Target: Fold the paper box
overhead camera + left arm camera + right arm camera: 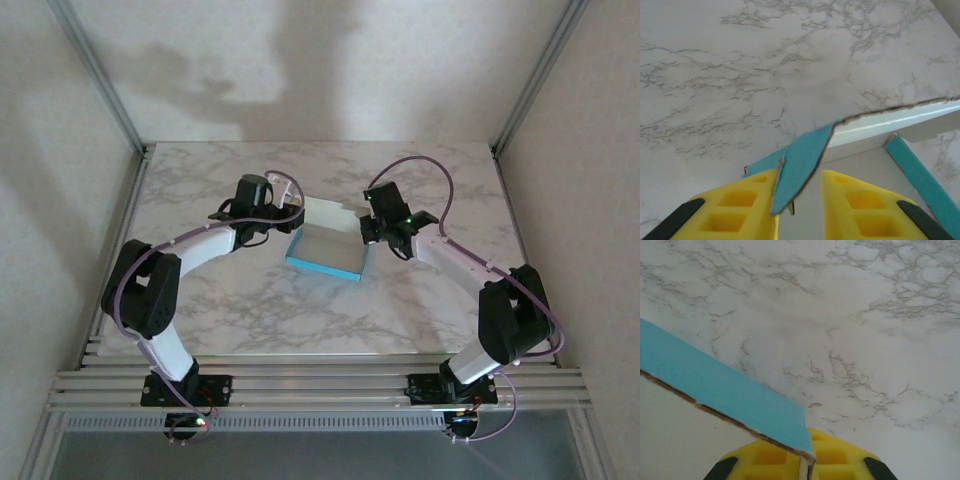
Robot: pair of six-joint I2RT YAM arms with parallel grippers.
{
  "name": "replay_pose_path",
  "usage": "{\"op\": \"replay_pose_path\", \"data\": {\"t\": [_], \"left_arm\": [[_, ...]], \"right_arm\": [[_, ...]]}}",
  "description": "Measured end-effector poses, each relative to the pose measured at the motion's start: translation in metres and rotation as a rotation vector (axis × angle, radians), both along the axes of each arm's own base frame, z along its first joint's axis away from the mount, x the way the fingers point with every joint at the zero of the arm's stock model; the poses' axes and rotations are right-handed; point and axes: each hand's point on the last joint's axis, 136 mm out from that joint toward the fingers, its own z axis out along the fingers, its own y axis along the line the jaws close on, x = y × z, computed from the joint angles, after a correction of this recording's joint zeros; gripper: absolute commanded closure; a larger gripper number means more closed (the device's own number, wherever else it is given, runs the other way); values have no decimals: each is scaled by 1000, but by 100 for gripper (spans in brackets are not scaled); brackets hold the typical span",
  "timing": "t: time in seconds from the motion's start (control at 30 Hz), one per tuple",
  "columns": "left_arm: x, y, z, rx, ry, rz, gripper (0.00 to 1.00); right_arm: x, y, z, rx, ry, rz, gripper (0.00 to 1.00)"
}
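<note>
A: Paper box [327,252] — centre of the marble table [230,310], between both arms, walls partly up.
B: Right gripper [806,460] pinches its right wall. Left gripper [799,197] spread — turquoise flap [801,162] between the fingers.

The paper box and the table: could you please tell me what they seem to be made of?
The paper box looks like thin matte card, turquoise one side, pale the other, with a brown fibrous cut edge. The table has a marble pattern, possibly laminate.
</note>
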Motion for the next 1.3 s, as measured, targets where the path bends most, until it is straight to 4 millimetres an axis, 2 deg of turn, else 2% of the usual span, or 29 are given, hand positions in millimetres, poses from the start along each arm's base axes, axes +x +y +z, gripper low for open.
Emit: {"op": "replay_pose_path", "data": {"t": [0.2, 0.53, 0.9, 1.3], "left_arm": [[-1, 2, -10, 15, 26, 6, 74], [-1, 2, -11, 28, 17, -6, 85], [-2, 2, -11, 27, 11, -8, 87], [-5, 1, -10, 15, 2, -14, 88]], "right_arm": [[-1, 2, 0, 5, 7, 15, 93], [-2, 0, -3, 15, 26, 25, 87], [-3, -1, -4, 60, 55, 17, 80], [-1, -11, -15, 89, 62, -48, 85]]}}
